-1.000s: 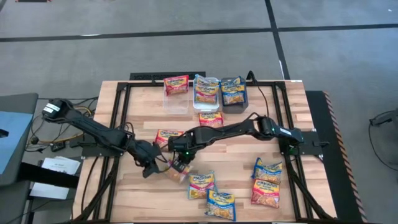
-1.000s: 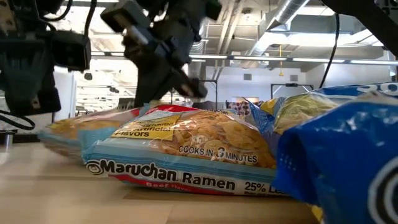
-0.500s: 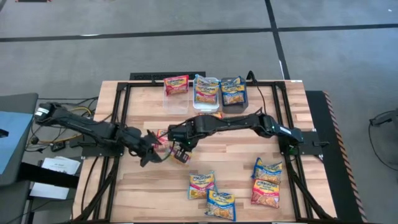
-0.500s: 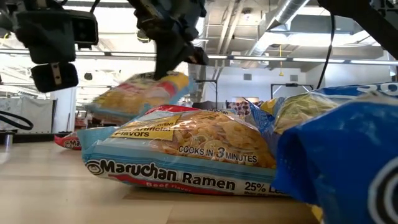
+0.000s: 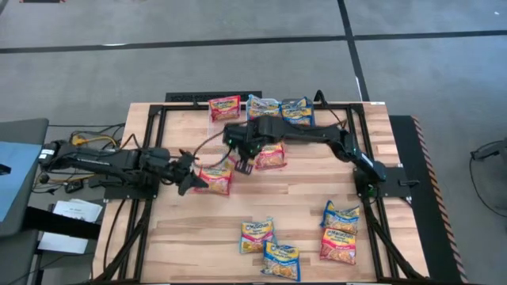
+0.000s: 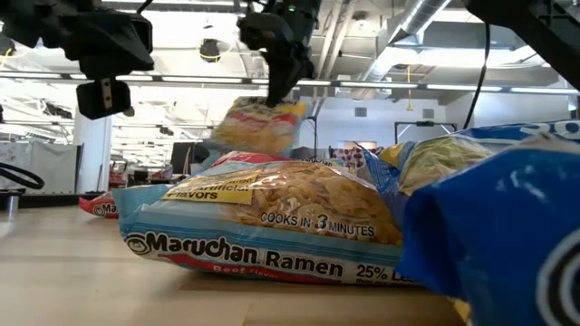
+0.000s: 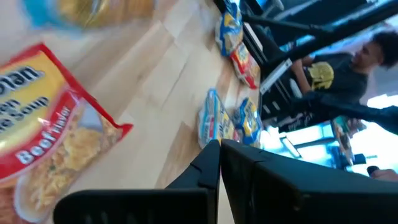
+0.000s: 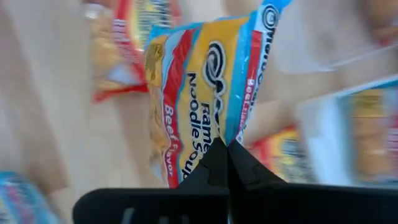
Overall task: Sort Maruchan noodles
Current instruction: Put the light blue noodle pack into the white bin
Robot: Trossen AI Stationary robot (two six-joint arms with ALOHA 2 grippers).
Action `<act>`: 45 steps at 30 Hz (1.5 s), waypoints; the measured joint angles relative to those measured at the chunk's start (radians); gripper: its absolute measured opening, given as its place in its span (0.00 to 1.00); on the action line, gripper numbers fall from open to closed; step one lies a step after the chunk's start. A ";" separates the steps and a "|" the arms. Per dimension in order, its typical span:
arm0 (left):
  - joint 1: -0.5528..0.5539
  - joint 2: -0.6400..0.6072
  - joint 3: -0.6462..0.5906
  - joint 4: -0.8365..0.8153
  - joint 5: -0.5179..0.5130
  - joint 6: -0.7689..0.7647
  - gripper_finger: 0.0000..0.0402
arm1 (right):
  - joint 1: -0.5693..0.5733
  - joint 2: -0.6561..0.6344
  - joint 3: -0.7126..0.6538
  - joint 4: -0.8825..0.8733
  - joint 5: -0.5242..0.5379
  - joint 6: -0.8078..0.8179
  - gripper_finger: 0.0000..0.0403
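Left gripper [image 5: 192, 176] well above the table [image 5: 182, 229] on its left side, fingers [image 7: 208, 163] pressed together, nothing between them. A red beef packet [image 5: 217, 178] lies flat just ahead of the tips; the left wrist view shows it beside the fingers, not gripped.

Right gripper [image 5: 244, 160] reaches across to table centre, fingers [image 8: 225, 163] clamped on the edge of a held packet [image 8: 202, 87], red and blue bands, beef label. It hangs below the fingers, clear of the table in the low view [image 6: 256, 125]. Another packet [image 5: 270, 155] lies flat just right of those fingers.

Beyond the right gripper, at the far edge: 1 red packet [image 5: 225, 108], then 2 more packets [image 5: 280, 109] side by side to its right; bins under them hard to make out.

Near side, well apart from both grippers: 2 packets [image 5: 268, 245] at centre, 2 packets [image 5: 341, 231] further right. Low view is mostly filled by a beef packet [image 6: 263, 222] lying flat close to the camera.
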 joint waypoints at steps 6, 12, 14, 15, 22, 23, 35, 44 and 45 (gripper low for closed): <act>0.054 -0.003 0.000 -0.003 -0.005 0.000 0.00 | -0.088 -0.032 0.000 -0.056 0.130 -0.196 0.00; 0.096 -0.003 0.000 0.003 -0.007 -0.001 0.00 | -0.170 -0.041 0.001 -0.082 0.253 -0.379 0.00; 0.109 -0.003 0.000 0.008 -0.007 -0.001 0.00 | -0.194 -0.041 0.001 -0.080 0.285 -0.417 0.00; 0.115 -0.003 0.000 0.007 -0.007 -0.001 0.00 | -0.206 -0.041 0.001 -0.080 0.294 -0.435 0.00; 0.160 -0.003 0.000 0.007 -0.032 -0.001 0.00 | -0.270 -0.041 0.000 -0.080 0.313 -0.508 0.00; 0.167 -0.003 0.000 0.007 -0.039 -0.001 0.00 | -0.277 -0.041 -0.005 -0.074 0.312 -0.519 0.00; 0.242 -0.003 0.000 0.007 -0.042 -0.001 0.00 | -0.274 -0.043 -0.129 0.032 0.261 -0.546 0.00; 0.255 -0.003 0.000 0.007 -0.042 -0.002 0.00 | -0.272 -0.041 -0.252 0.133 0.259 -0.537 0.00; 0.255 -0.003 0.000 0.007 -0.042 -0.002 0.00 | -0.272 -0.038 -0.255 0.129 0.258 -0.537 0.00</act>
